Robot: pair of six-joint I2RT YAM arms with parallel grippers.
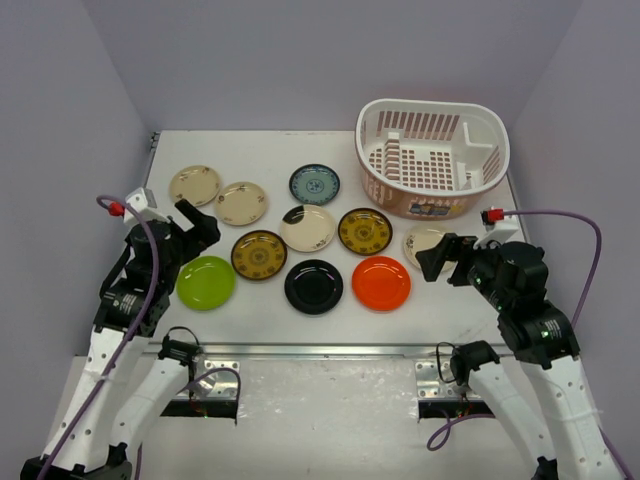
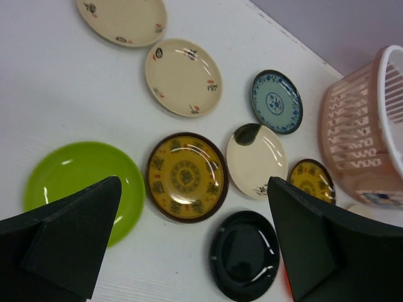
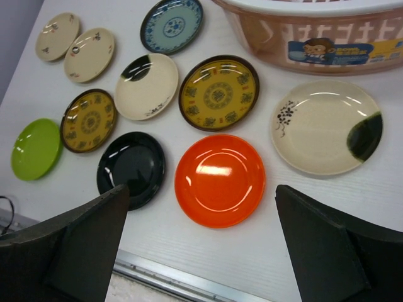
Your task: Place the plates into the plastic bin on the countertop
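While both the left gripper (image 1: 200, 224) and right gripper (image 1: 441, 258) hang wide open and empty, pinch the rim of the cream dark-patch plate (image 3: 324, 126) beside the plastic bin (image 1: 395, 195).

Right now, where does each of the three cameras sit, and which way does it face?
Top external: above and behind the arms, looking down on the countertop, plates and plastic bin; both arms, left gripper and right gripper show.
Left wrist: over the table's left side, looking forward-right across plates toward the bin; its black fingers frame the bottom.
Right wrist: over the right side, looking down across plates, bin along the top; its fingers fill the bottom corners.
Shared: both wrist views show the black plate and lime green plate.
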